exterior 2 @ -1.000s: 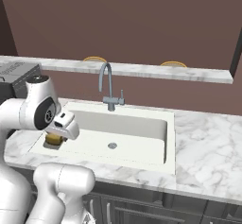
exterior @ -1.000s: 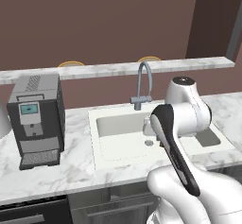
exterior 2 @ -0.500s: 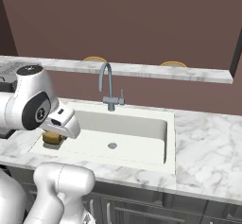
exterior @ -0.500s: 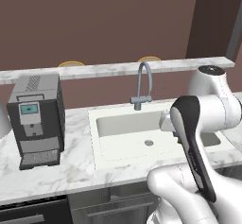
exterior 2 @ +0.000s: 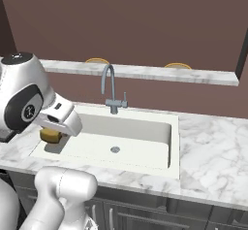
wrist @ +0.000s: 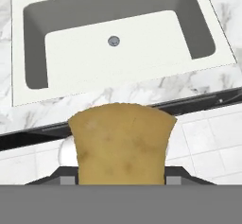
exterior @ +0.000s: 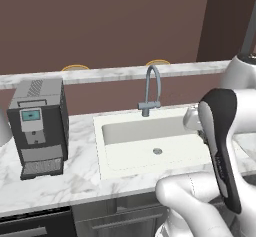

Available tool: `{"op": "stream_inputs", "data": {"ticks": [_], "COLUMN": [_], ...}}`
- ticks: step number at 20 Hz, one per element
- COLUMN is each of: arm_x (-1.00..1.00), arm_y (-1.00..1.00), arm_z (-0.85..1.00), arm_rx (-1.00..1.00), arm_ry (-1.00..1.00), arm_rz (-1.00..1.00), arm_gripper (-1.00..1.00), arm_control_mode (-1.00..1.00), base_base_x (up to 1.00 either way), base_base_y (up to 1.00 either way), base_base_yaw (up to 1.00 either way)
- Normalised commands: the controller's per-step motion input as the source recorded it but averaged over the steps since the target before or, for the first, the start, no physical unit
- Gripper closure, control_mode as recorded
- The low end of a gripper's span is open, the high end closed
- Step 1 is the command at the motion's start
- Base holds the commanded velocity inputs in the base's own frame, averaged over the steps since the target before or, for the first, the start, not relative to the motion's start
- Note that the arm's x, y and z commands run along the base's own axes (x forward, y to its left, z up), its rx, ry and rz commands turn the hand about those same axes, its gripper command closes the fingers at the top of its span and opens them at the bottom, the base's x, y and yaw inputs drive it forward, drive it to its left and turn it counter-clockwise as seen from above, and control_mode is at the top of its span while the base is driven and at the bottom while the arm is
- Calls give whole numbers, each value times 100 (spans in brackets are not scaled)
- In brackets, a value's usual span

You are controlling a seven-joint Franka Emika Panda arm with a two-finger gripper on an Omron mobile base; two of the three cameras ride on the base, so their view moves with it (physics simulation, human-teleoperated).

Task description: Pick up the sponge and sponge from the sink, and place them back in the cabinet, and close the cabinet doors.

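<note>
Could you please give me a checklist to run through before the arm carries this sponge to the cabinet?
1. Sponge held in the gripper: ok; the jaws are shut on the tan one.
2. Sponge lifted clear of the sink: ok.
3. Faucet out of the arm's way: ok; it stands at the back.
4. Second sponge located: cannot tell; the basin floor looks bare.
5. Cabinet doors open: cannot tell.
</note>
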Motion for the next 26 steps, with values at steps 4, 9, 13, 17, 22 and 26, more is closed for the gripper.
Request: {"op": "stream_inputs", "data": {"ticks": [4, 9, 13, 17, 22, 26], "arm_x": [-9, -2, -4, -12, 0, 0], "arm_y": [-12, -16, -15, -17, -1, 0], "arm_z": [38, 10, 0, 0, 7, 24], "arm_rx": [0, -1, -1, -1, -1, -5], "arm_ry": [-7, -9, -11, -12, -5, 0], "arm_rz": [0, 2, 5, 6, 1, 1], "arm_gripper": [100, 100, 100, 100, 100, 100], "arm_control_mode": [-100, -100, -100, -100, -100, -100], "base_base_x": [0, 0, 0, 0, 0, 0], "base_base_y": [0, 0, 0, 0, 0, 0], "base_base_yaw": [0, 0, 0, 0, 0, 0]}}
